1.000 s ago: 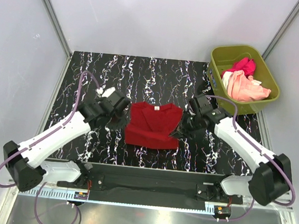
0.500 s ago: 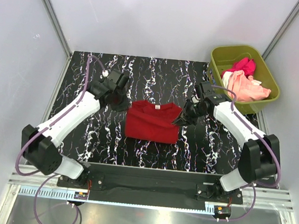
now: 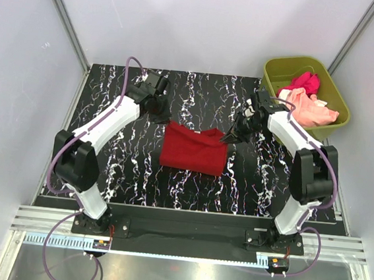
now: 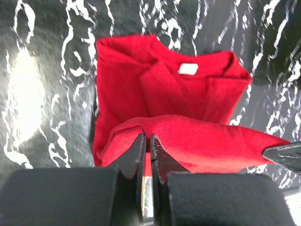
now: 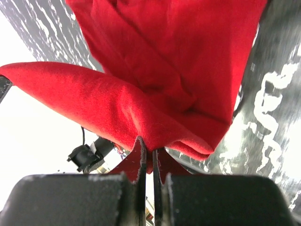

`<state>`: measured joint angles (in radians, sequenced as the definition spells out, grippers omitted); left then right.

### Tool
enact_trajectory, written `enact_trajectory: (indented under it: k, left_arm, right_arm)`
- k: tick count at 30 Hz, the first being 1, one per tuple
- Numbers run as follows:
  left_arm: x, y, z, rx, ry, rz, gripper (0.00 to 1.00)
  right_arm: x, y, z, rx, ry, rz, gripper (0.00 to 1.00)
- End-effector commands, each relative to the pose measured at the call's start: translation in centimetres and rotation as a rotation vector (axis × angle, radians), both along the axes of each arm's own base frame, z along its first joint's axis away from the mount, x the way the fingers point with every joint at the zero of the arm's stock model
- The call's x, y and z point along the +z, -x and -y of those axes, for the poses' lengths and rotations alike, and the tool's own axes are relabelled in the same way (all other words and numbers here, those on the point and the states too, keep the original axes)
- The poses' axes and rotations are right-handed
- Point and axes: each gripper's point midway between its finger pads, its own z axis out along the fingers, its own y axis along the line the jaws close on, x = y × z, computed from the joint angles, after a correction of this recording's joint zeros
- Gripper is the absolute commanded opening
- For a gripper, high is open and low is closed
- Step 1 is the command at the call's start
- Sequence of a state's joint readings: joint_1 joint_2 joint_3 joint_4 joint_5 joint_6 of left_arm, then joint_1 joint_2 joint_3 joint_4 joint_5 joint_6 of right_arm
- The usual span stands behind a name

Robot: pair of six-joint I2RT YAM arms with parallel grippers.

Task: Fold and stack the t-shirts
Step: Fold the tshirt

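Tabletop [image 3: 198, 91], black veined white, sits between grey walls [image 3: 205, 22], bearing red t-shirt [image 3: 192, 155].

My right wrist view cuts off the red shirt [image 5: 164, 47] at the top edge; its white label [image 4: 188, 68] is too small to read.

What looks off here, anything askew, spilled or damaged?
Nothing stands out. The red t-shirt lies mid-table, partly folded, with the left gripper and right gripper each shut on its lifted edge. The magenta-pink t-shirt and peach t-shirt lie crumpled in the olive tub at the far right corner, unfolded but not spilled.
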<state>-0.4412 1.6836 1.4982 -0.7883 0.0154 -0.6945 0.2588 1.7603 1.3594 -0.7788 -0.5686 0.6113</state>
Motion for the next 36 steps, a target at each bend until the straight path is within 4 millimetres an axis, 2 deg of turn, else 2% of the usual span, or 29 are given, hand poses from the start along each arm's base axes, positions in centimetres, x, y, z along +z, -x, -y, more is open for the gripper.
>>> enact_trajectory:
  k: [1, 3, 4, 6, 7, 8, 9, 10, 11, 12, 13, 14, 15, 16, 17, 18, 19, 20, 21, 22, 24, 25, 27, 28, 29, 31, 33, 35, 36]
  left_arm:
    - [1.4, -3.1, 0.0, -0.018, 0.028, 0.081, 0.00]
    - [0.1, -4.1, -0.1, -0.016, 0.006, 0.077, 0.00]
    - [-0.1, -4.7, -0.4, -0.011, 0.005, 0.081, 0.00]
    - [-1.6, -5.7, -0.4, -0.018, -0.015, 0.068, 0.00]
    - [-1.5, -6.5, -0.5, -0.016, -0.025, 0.089, 0.00]
    - [-2.4, -7.0, -0.5, -0.025, -0.049, 0.081, 0.15]
    - [-2.3, -7.9, -0.8, -0.020, -0.075, 0.108, 0.22]
    - [-1.5, -9.3, -1.1, -0.011, -0.100, 0.161, 0.25]
    - [-1.1, -10.1, -1.3, -0.029, -0.135, 0.189, 0.35]
    - [-0.9, -10.7, -1.6, -0.030, -0.164, 0.200, 0.39]
    - [0.7, -11.2, -2.6, -0.021, -0.224, 0.228, 0.40]
    - [1.1, -11.0, -3.5, -0.008, -0.267, 0.226, 0.42]
    - [3.3, -10.4, -4.3, 0.010, -0.284, 0.264, 0.50]
    - [4.2, -9.9, -4.9, 0.021, -0.291, 0.279, 0.52]
    - [3.8, -9.0, -5.0, 0.016, -0.283, 0.270, 0.54]
    - [4.2, -8.1, -4.7, -0.001, -0.257, 0.275, 0.53]
    - [5.6, -7.1, -3.6, -0.041, -0.180, 0.306, 0.51]
    - [5.5, -6.4, -2.9, -0.055, -0.132, 0.295, 0.50]
    - [3.7, -5.3, -2.4, -0.083, -0.102, 0.257, 0.46]
    - [3.4, -4.4, -1.4, -0.123, -0.048, 0.242, 0.44]
    - [0.7, -2.9, -0.9, -0.163, -0.026, 0.192, 0.44]
    - [0.4, -2.9, -0.2, -0.200, 0.005, 0.203, 0.45]
    - [-0.8, -2.8, -0.2, -0.256, -0.019, 0.207, 0.48]
    - [-1.2, -2.9, -0.3, -0.287, -0.043, 0.207, 0.50]
    - [-2.8, -3.2, -0.3, -0.305, -0.068, 0.169, 0.51]
    - [-3.3, -3.9, -0.7, -0.320, -0.114, 0.153, 0.54]
    - [-4.8, -4.6, -0.9, -0.317, -0.140, 0.128, 0.60]
    - [-5.0, -5.6, -0.5, -0.324, -0.136, 0.130, 0.63]
    - [-6.1, -5.7, -0.6, -0.320, -0.150, 0.099, 0.63]
  right_arm:
    - [-0.2, -2.7, -0.2, 0.045, -0.033, 0.065, 0.04]
    - [-0.2, -4.1, -0.1, 0.050, -0.039, 0.087, 0.09]
    - [-1.4, -4.5, -0.1, 0.060, -0.032, 0.068, 0.10]
    - [-1.6, -6.0, 0.2, 0.063, -0.033, 0.087, 0.19]
    - [-2.8, -6.8, 0.8, 0.058, -0.019, 0.074, 0.22]
    - [-2.6, -7.9, 1.0, 0.055, -0.010, 0.096, 0.26]
    - [-2.9, -8.5, 1.5, 0.050, 0.005, 0.097, 0.39]
    - [-3.1, -9.7, 2.6, 0.025, 0.038, 0.111, 0.39]
    - [-3.2, -9.9, 3.1, 0.017, 0.051, 0.103, 0.38]
    - [-3.1, -10.1, 3.5, 0.017, 0.070, 0.113, 0.44]
    - [-2.3, -10.3, 4.2, 0.014, 0.113, 0.133, 0.51]
    - [-2.1, -10.3, 4.7, 0.019, 0.142, 0.142, 0.60]
    - [-1.8, -10.3, 5.4, 0.030, 0.183, 0.158, 0.63]
    - [-1.0, -10.4, 6.1, 0.025, 0.227, 0.184, 0.63]
    - [-0.6, -9.8, 6.2, 0.032, 0.232, 0.179, 0.63]
    - [-0.3, -9.5, 5.8, 0.032, 0.218, 0.185, 0.63]
    - [0.3, -8.1, 4.9, 0.052, 0.180, 0.190, 0.63]
    - [0.7, -8.1, 4.0, 0.063, 0.156, 0.222, 0.63]
    - [1.2, -7.4, 2.8, 0.065, 0.129, 0.225, 0.63]
    - [0.2, -6.2, 2.2, 0.063, 0.080, 0.173, 0.63]
    - [-0.2, -6.1, 1.0, 0.027, -0.002, 0.146, 0.61]
    - [-1.0, -5.5, 0.8, 0.027, -0.016, 0.112, 0.61]
    - [-2.1, -5.8, 1.2, 0.017, 0.014, 0.124, 0.63]
    - [-2.5, -5.9, 1.5, 0.019, 0.037, 0.123, 0.66]
    - [-2.8, -5.9, 1.7, 0.028, 0.056, 0.124, 0.71]
    - [-3.7, -6.6, 2.4, 0.052, 0.111, 0.140, 0.78]
    - [-4.5, -7.3, 2.6, 0.069, 0.133, 0.145, 0.82]
    - [-5.2, -7.7, 2.7, 0.072, 0.150, 0.136, 0.82]
    - [-5.6, -7.8, 2.7, 0.078, 0.154, 0.134, 0.84]
